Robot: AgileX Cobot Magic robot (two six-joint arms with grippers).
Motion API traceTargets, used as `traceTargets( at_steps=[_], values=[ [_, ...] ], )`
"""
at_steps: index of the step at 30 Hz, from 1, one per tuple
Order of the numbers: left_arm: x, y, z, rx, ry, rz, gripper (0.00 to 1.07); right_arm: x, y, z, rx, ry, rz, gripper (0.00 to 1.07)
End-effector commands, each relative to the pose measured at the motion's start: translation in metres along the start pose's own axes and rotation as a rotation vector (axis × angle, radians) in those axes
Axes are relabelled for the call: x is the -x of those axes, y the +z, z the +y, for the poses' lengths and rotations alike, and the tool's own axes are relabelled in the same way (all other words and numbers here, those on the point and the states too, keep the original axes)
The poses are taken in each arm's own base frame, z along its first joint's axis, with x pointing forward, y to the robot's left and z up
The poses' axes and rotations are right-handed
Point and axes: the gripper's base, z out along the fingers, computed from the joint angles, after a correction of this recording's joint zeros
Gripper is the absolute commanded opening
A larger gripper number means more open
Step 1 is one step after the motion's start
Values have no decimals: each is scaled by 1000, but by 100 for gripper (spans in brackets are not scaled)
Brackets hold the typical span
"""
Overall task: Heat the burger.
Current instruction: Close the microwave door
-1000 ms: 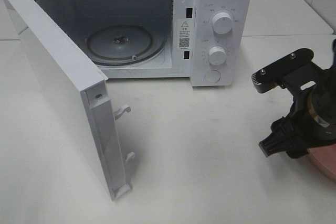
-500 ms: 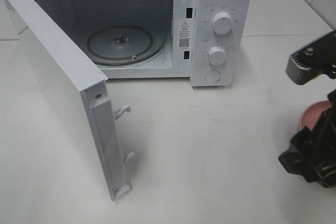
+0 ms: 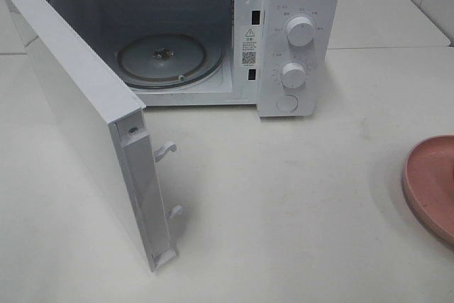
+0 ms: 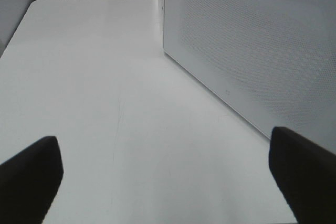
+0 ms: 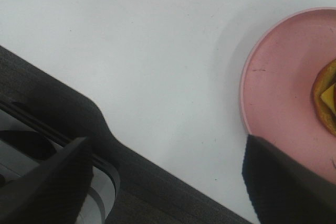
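Only a sliver of the burger [image 5: 326,97] shows in the right wrist view, a brown bun edge and yellow cheese, lying on the pink plate [image 5: 278,87]. My right gripper [image 5: 168,179] is open a short way from the plate, with nothing between its dark fingertips [image 5: 283,182]. In the exterior high view only the plate's edge [image 3: 429,179] shows at the far right, and neither the burger nor either gripper appears. In the left wrist view my left gripper [image 4: 165,177] is open and empty above the bare table, beside the microwave's perforated wall [image 4: 252,51].
The white microwave [image 3: 298,40] stands at the back with its door [image 3: 85,125] swung wide open toward the front left. Its glass turntable [image 3: 167,58] carries nothing. A dark strip [image 5: 79,114] runs along the table edge in the right wrist view.
My right arm has pulled back out of the exterior high view to the right. The pink plate's edge, covered before, now shows. The microwave and door have not moved.
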Motion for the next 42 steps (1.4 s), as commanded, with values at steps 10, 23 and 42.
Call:
traceTargets(
  at_steps=[10, 23, 42],
  values=[
    [-1, 0, -1, -13, -5, -2, 100, -27, -21, -10, -26, 53, -156, 76],
    [-1, 0, -1, -13, -5, -2, 100, -57, -35, -13, -139, 280, -413, 76],
    [-1, 0, -1, -13, -5, -2, 100, -96, -47, 0, -300, 424, -582, 76]
  ],
)
